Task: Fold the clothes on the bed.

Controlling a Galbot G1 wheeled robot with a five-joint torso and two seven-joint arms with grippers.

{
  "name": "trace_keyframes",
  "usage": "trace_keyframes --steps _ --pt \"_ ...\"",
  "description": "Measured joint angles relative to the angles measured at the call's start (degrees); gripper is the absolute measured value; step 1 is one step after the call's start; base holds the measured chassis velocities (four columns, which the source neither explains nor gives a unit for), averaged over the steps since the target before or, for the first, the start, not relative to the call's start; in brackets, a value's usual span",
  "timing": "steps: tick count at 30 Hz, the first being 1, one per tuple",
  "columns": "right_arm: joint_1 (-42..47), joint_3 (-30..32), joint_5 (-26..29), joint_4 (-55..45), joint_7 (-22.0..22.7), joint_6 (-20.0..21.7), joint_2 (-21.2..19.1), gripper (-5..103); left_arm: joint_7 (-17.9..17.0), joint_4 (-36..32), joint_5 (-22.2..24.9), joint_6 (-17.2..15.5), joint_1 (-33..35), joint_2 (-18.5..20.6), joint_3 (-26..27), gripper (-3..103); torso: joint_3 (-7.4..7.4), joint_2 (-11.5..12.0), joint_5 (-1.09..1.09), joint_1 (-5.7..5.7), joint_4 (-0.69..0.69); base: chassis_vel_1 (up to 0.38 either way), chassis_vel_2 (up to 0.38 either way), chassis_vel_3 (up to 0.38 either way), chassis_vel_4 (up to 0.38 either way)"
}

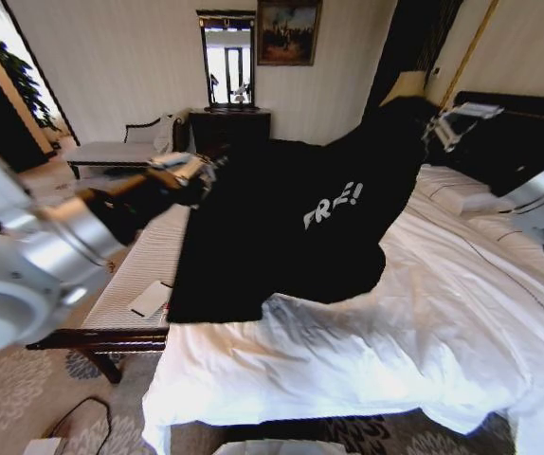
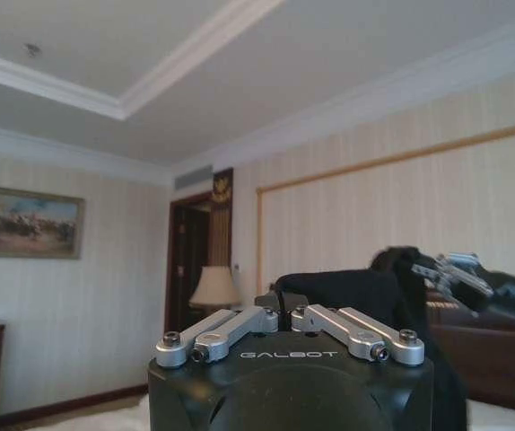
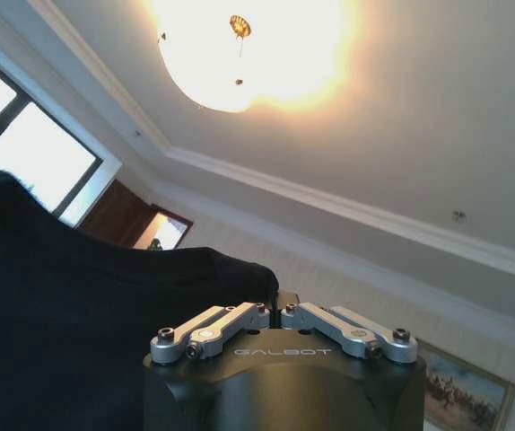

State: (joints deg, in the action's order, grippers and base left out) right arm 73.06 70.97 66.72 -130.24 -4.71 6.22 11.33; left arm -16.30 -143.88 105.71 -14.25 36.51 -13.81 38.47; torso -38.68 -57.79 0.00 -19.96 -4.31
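- The black T-shirt [image 1: 291, 223] is up in the air, spread wide above the bed [image 1: 367, 351]. Its white letters face the robot.
- The left tool [image 1: 196, 173] is clamped on one top corner of the T-shirt, out past the foot edge of the bed and over the bench [image 1: 149, 261].
- The right tool [image 1: 440, 123] is clamped on the other top corner, up near the head edge of the bed, close to the pillows [image 1: 462, 194].
- In the left wrist view, the left tool's fingers [image 2: 240, 325] are pinched together with black cloth between them. The right wrist view shows the right tool's fingers [image 3: 231, 319] pinched on cloth the same way.
- The low edge of the T-shirt hangs down and looks like it touches the white sheet.
- I think the step now is laying the T-shirt flat on the bed so it can be folded.
- To do it well, both tools should stay level and keep the cloth pulled smooth between them.
- Lower slowly, so the bottom lands first and no wrinkles bunch up.
- Do not pull too hard, or a corner may slip out.
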Motion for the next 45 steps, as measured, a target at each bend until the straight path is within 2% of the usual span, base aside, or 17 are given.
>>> trace_keyframes --steps 2,4,9,11,12,13,15,17,20,25,28,30,33,36,37,42,45 --pt "0.5 2.4 1.5 -0.7 0.4 0.7 0.1 1 -0.7 0.1 3.5 0.1 0.4 0.9 4.1 1 0.0 0.0 0.0 -0.01 -0.01 0.0 0.0 0.0 0.0" --pt "1.5 6.9 5.1 -2.6 1.8 2.8 0.5 1 -2.4 0.2 11.2 0.1 0.7 2.2 10.7 1 0.0 0.0 -0.01 -0.01 -0.01 0.0 0.0 0.0 0.0" --pt "4.7 12.2 7.0 -5.9 2.9 4.9 1.8 1 -4.0 0.3 18.1 0.0 1.3 3.3 17.1 1 0.01 0.0 -0.01 0.0 0.01 0.0 0.0 0.0 0.0" --pt "11.5 19.1 7.1 -8.5 3.2 5.5 3.6 1 -5.7 0.3 23.1 -0.2 1.4 3.5 20.2 1 0.0 0.0 0.01 0.0 0.02 0.0 0.0 0.0 0.0" --pt "15.7 23.3 6.9 -9.6 3.0 5.5 4.6 1 -6.4 0.3 24.5 -0.3 1.6 3.5 21.0 1 0.01 0.0 -0.01 0.0 0.02 0.0 0.0 0.0 0.0" --pt "15.7 23.3 6.9 -9.6 3.0 5.5 4.6 1 -6.4 0.3 24.5 -0.3 1.6 3.5 21.0 1 0.01 0.0 -0.01 0.0 0.02 0.0 0.0 0.0 0.0" --pt "27.1 30.8 5.6 -12.4 1.0 5.0 8.4 1 -7.5 0.4 24.8 -0.6 2.6 2.9 21.2 1 0.01 0.0 0.03 0.0 -0.03 0.0 0.0 0.0 0.0" --pt "29.0 31.7 5.3 -12.8 0.7 4.8 9.0 1 -7.8 0.4 24.6 -0.7 2.7 2.6 20.7 1 0.01 0.0 0.03 0.0 -0.04 0.0 0.0 0.0 0.0" --pt "33.4 31.4 3.8 -13.4 0.2 4.3 10.3 1 -8.5 0.5 23.2 -0.9 2.6 1.5 16.9 1 0.01 0.0 0.0 0.01 -0.03 0.0 0.0 0.0 0.0" --pt "30.2 20.6 -1.1 -10.8 0.3 3.7 8.5 1 -9.0 0.6 16.0 -1.4 3.5 -2.3 5.9 1 -0.01 0.0 0.0 -0.01 0.01 0.0 0.0 0.0 0.0" --pt "30.3 18.7 -2.6 -9.1 0.1 3.3 7.4 1 -8.8 0.6 14.2 -1.7 5.7 -4.1 3.5 1 -0.02 0.0 0.0 -0.02 0.0 0.0 0.0 0.0 0.0" --pt "28.8 12.9 -6.2 -4.8 -0.9 2.0 5.4 1 -8.2 0.7 9.0 -2.1 11.1 -7.0 -0.6 1 -0.01 0.0 0.01 -0.01 -0.01 0.0 0.0 0.0 0.0" --pt "27.5 8.8 -8.1 -2.3 -1.4 1.2 4.4 1 -7.8 0.7 3.7 -2.3 12.1 -8.7 -6.3 1 -0.01 0.0 0.01 -0.01 0.02 0.0 0.0 0.0 0.0" --pt "25.3 2.6 -10.9 1.5 -1.9 -0.2 3.2 1 -6.3 0.8 -5.6 -2.3 10.7 -12.0 -16.4 1 -0.01 0.0 0.0 -0.01 -0.01 0.0 0.0 0.0 0.0" --pt "25.3 2.6 -10.9 1.5 -1.9 -0.2 3.2 1 -6.3 0.8 -5.6 -2.3 10.7 -12.0 -16.4 1 -0.01 0.0 0.0 -0.01 -0.01 0.0 0.0 0.0 0.0" --pt "22.7 -3.7 -13.8 7.5 -3.4 -2.1 2.6 1 -3.6 1.3 -13.6 -2.9 8.2 -16.0 -26.1 1 -0.01 0.0 0.03 -0.02 0.0 0.0 0.0 0.0 0.0" --pt "21.1 -6.8 -14.5 11.7 -4.5 -3.0 2.4 1 -2.8 6.5 -17.3 -3.2 3.6 -19.2 -33.0 1 0.0 0.0 0.01 0.0 -0.01 0.0 0.0 0.0 0.0"
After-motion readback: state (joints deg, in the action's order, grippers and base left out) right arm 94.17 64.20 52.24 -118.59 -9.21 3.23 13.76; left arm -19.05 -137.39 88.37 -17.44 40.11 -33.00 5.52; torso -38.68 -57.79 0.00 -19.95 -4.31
